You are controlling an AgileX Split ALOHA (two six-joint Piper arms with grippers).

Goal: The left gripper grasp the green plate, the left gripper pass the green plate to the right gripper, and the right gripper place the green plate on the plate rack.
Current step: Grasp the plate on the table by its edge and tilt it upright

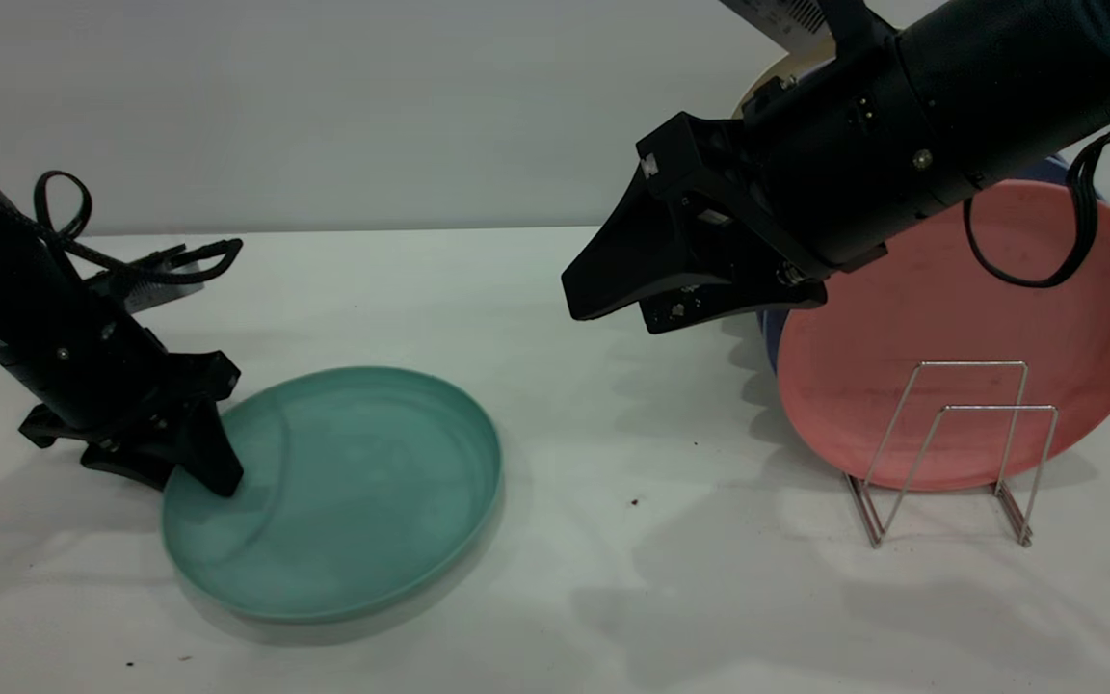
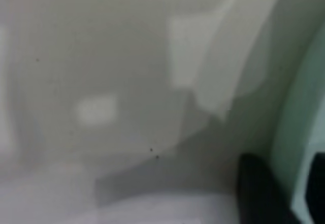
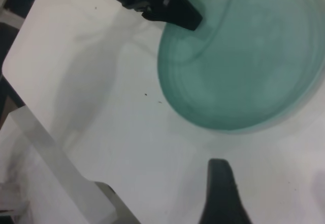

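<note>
While the left gripper [image 1: 213, 463] pinches the left rim of the green plate [image 1: 353, 492] lying on the table, grasping is underway; next, lift toward the raised right gripper [image 1: 613, 289], its opening indiscernible.

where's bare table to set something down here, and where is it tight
Bare table runs between the green plate and the plate rack, under the raised right end effector, and along the front edge. The strip behind the green plate is bare too. It is crowded at the left end effector on the plate's rim, and around the rack with its pink plate.
</note>
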